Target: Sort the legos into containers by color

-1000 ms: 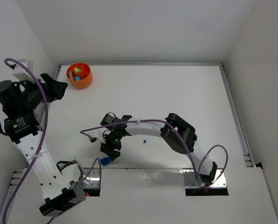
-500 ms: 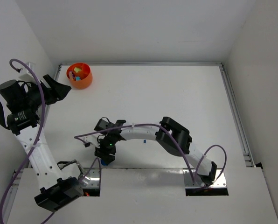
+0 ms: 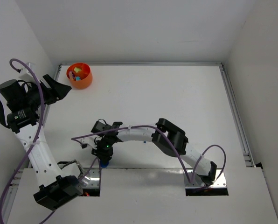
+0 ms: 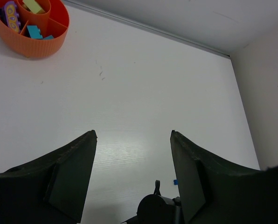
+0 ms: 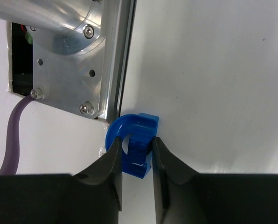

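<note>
A rounded blue lego (image 5: pixel 140 124) lies on the white table at the corner of the left arm's base plate. My right gripper (image 5: pixel 135 143) is shut on it, one finger against each side. In the top view that gripper (image 3: pixel 104 157) points down over the blue lego (image 3: pixel 104 163). Another tiny blue lego (image 3: pixel 144 140) lies well to the right of it and farther back, also visible as a tiny blue lego (image 4: pixel 176 182) in the left wrist view. The orange bowl (image 3: pixel 85 84) stands at the far left; its compartments hold purple (image 4: pixel 10 9), lime (image 4: pixel 34 5) and teal (image 4: pixel 35 31) pieces. My left gripper (image 4: pixel 133 135) hangs open and empty, high near the bowl (image 4: pixel 36 45).
The left arm's metal base plate (image 5: pixel 69 70) and its purple cable (image 5: pixel 13 140) sit right beside the held piece. A metal rail (image 3: pixel 234 112) runs along the table's right edge. White walls close the table at the back and both sides.
My right gripper has dropped toward the near left onto the rounded blue lego and closed its fingers on it. The left arm shifted slightly, then held still.
</note>
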`<state>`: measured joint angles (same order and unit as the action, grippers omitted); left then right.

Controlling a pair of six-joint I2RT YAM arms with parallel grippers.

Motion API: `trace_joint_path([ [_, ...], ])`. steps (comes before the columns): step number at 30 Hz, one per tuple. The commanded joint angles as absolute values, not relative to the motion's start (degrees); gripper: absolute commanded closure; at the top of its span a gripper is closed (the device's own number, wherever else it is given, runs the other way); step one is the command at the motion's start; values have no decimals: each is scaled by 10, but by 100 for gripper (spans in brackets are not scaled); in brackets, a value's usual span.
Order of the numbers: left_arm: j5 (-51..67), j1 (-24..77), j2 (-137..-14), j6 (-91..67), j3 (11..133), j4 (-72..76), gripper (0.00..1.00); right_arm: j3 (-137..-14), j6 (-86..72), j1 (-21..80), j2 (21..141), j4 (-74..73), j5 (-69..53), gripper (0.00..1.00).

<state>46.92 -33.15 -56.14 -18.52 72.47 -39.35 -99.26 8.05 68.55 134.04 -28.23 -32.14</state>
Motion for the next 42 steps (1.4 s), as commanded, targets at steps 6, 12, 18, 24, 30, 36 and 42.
trace_joint_path([
  [6,482,-339,-558,-189,722,-372,29,-950,95,681,1316,-276,-254,100],
  [12,487,-339,-558,-183,710,-372,28,-834,78,613,1171,-236,-223,100],
  [18,595,-339,-573,-188,642,-340,30,-798,59,547,1047,-208,-185,100],
  [24,608,-284,-603,-199,591,-326,38,-868,31,517,1014,-194,-159,100],
  [30,580,-183,-620,-199,598,-326,24,-983,11,512,1058,-190,-195,100],
  [36,580,-133,-651,-199,610,-326,26,-1037,-8,512,1091,-195,-206,100],
  [42,588,-107,-676,-199,610,-320,47,-1032,-8,512,1091,-190,-206,100],
])
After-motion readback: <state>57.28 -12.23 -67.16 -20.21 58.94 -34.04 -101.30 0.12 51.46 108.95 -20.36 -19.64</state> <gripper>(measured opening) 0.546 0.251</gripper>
